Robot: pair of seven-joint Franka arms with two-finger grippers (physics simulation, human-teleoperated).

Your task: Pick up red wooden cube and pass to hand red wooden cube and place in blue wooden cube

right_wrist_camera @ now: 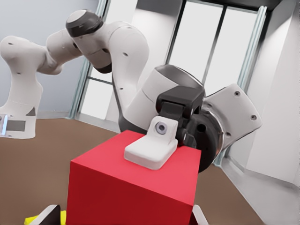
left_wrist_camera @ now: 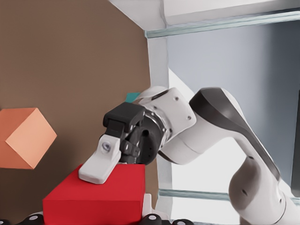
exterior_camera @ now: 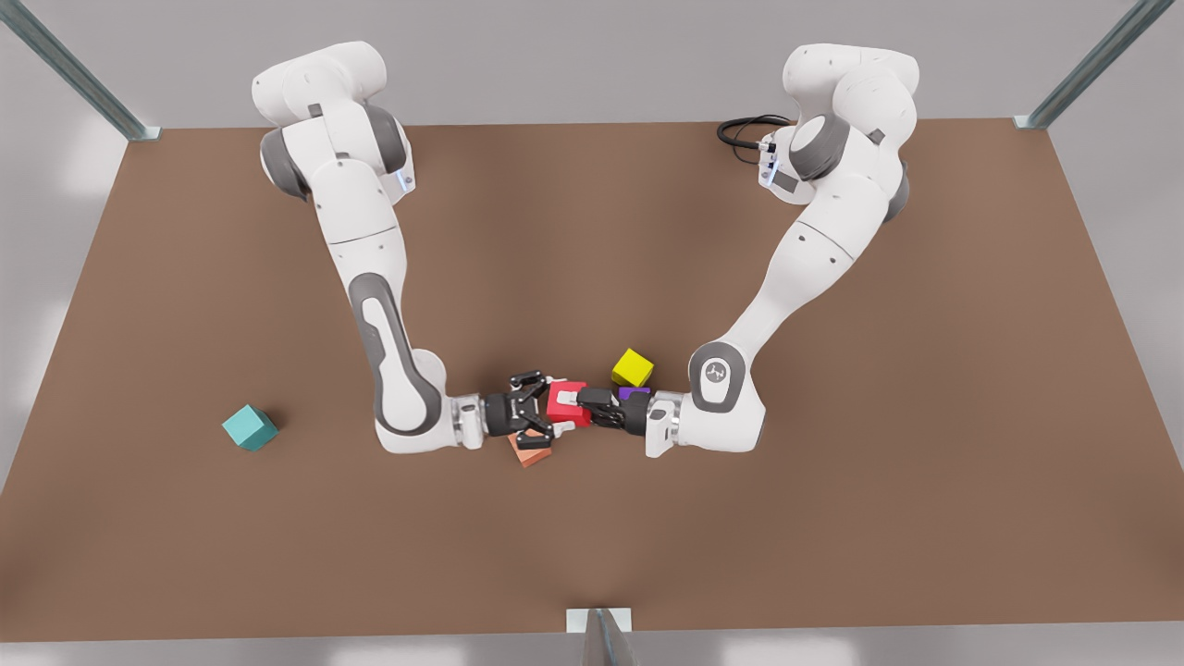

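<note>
Red wooden cube (exterior_camera: 567, 403), clamped between left claw (exterior_camera: 585, 408) and right claw (exterior_camera: 551, 408), both gripping it

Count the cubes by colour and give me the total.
red cube: 1
teal cube: 1
yellow cube: 1
purple cube: 1
salmon-orange cube: 1
Total: 5

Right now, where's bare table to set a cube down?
Bare table round the blue wooden cube and the front view's right. Crowded mid-table: left hand, right hand on the red wooden cube, among salmon cube, purple cube, yellow cube.
</note>
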